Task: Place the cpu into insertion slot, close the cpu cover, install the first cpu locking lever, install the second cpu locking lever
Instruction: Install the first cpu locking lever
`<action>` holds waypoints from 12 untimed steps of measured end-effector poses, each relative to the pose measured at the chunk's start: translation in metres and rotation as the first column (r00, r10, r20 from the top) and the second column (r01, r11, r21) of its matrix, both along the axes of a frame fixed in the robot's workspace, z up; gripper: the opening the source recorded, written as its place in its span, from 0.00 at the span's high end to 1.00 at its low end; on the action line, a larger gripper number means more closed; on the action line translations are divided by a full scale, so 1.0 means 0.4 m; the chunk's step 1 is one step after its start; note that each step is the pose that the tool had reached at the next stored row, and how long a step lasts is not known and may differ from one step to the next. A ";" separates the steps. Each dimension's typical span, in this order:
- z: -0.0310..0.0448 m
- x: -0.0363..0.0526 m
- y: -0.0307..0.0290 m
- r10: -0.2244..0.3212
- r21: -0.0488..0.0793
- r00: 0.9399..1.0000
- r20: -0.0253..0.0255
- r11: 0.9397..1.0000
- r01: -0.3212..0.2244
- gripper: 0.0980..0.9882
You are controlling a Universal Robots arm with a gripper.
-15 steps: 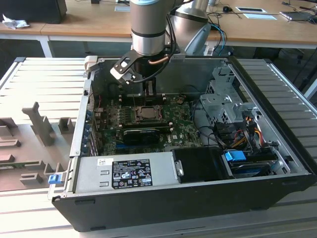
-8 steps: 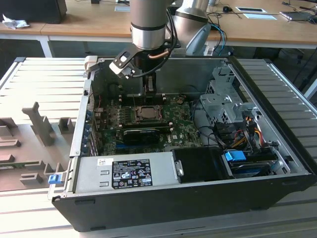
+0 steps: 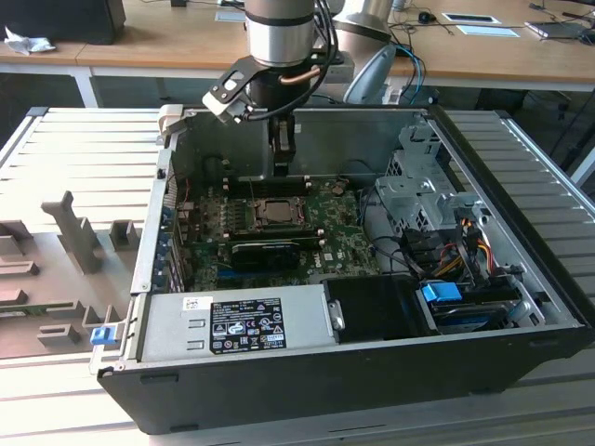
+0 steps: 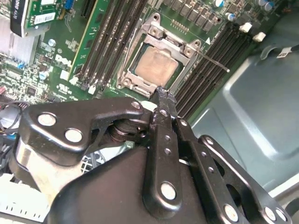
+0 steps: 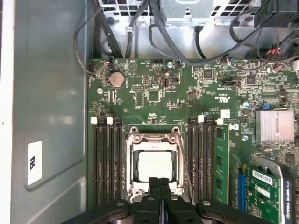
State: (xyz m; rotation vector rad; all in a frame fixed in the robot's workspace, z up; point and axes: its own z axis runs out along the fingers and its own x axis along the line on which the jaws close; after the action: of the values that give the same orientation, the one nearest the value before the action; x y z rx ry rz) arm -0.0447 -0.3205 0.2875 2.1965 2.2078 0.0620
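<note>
First wrist view showed my end effector [image 5: 159,182] clenched, empty, just beside the cpu [image 5: 154,165] lying framed by the cpu cover [image 5: 152,141].

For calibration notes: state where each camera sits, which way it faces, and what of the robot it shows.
Exterior view: off the arm, looking down into the open case; shows the arm and end effector.
First wrist view: on the arm, facing the board squarely; shows the shut end effector.
Second wrist view: on the arm, slanting along the end effector toward the cpu.
Shared: all three show the cpu.
</note>
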 end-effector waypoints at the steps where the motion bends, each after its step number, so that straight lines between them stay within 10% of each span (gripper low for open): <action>1: 0.002 0.000 0.000 0.000 0.000 1.000 0.000 1.000 0.000 0.99; 12: 0.008 0.000 0.000 0.175 0.000 0.985 0.000 0.985 -0.175 0.99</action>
State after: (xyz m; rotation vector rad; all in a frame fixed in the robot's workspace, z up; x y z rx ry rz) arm -0.0447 -0.3205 0.2909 1.9962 2.3950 0.0655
